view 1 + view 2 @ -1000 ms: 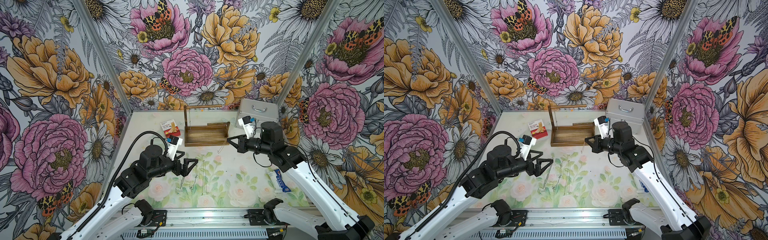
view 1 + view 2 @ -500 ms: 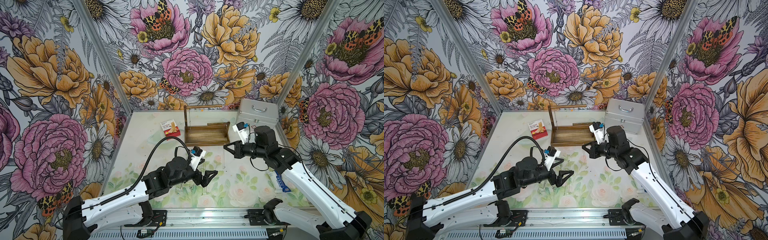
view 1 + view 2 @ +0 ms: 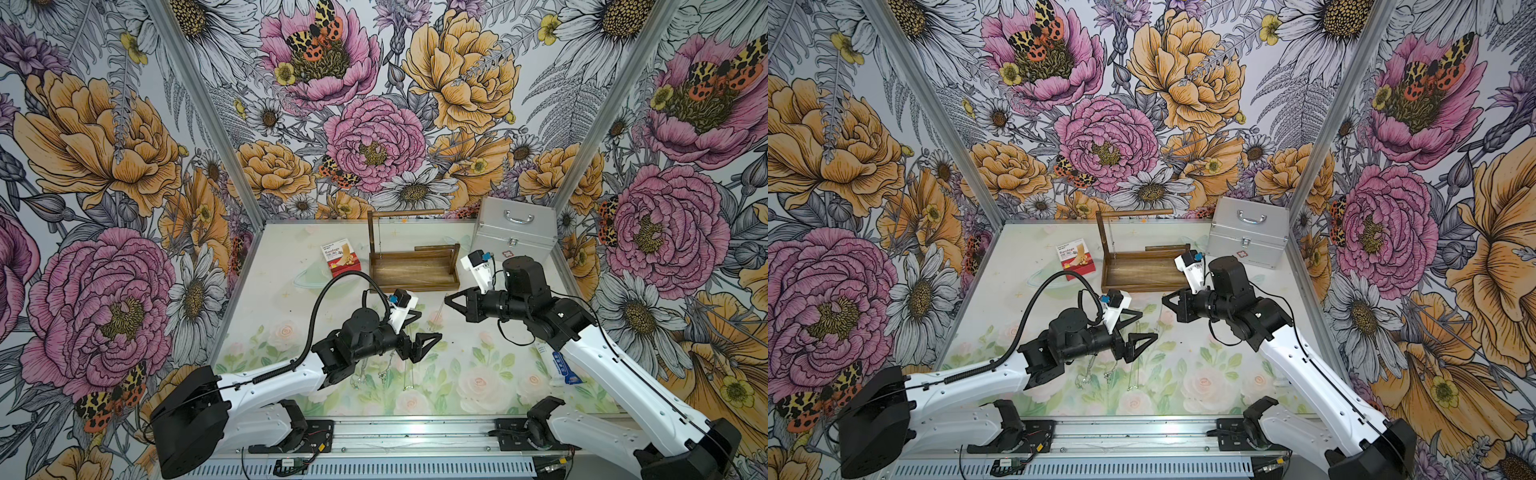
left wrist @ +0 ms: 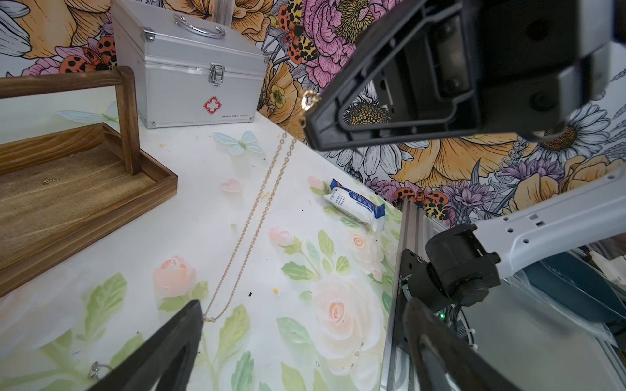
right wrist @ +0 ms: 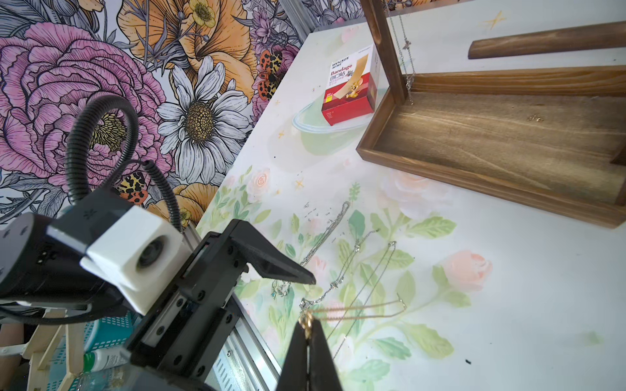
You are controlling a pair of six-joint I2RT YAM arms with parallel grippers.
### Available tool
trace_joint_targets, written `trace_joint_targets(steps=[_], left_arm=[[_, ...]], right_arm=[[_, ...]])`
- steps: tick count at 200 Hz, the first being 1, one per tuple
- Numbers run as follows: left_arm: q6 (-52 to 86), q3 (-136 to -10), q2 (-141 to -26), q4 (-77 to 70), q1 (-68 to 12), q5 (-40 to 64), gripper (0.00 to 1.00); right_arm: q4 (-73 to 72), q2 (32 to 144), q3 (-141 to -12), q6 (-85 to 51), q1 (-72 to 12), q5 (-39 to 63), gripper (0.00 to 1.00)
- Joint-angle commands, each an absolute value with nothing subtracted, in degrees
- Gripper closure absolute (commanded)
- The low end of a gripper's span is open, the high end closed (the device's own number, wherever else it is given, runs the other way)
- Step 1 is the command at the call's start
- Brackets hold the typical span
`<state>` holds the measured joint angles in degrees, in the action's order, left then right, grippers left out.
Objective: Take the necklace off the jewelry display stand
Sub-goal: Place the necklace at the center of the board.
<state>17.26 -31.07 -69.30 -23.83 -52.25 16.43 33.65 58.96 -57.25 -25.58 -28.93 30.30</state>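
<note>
Right fingers are pressed together, pinching the gold necklace at its ring clasp. The chain is clear of the jewelry display stand and hangs as a long loop in front of it, over the middle of the tabletop. In the left wrist view, the low end of the loop sits just beside the tip of one of the left fingers; we cannot tell whether they touch.

Left fingers are spread wide, holding nothing, well above the tabletop.

The stand is at the back of the tabletop. One thin silver chain hangs from its top rod, close to the post.

Several silver necklaces lie flat on the tabletop under the left arm.

A silver metal case is just beside the stand.
</note>
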Motion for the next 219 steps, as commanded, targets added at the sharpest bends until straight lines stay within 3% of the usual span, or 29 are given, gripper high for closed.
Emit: trace_joint_targets(steps=[1, 61, 219], left_arm=[[20.6, -30.8, -73.3, -34.9, -49.0, 28.3, 0.09], [22.8, -36.6, -86.4, -41.7, -45.9, 39.6, 0.21], [23.1, -42.7, -97.5, -42.6, -42.9, 42.2, 0.28]], right_arm=[[33.1, 57.7, -58.0, -25.3, -29.4, 30.6, 1.00], [33.5, 57.9, -58.6, -25.4, -29.5, 30.6, 1.00], [34.2, 57.9, -59.9, -25.3, -29.6, 30.8, 1.00]])
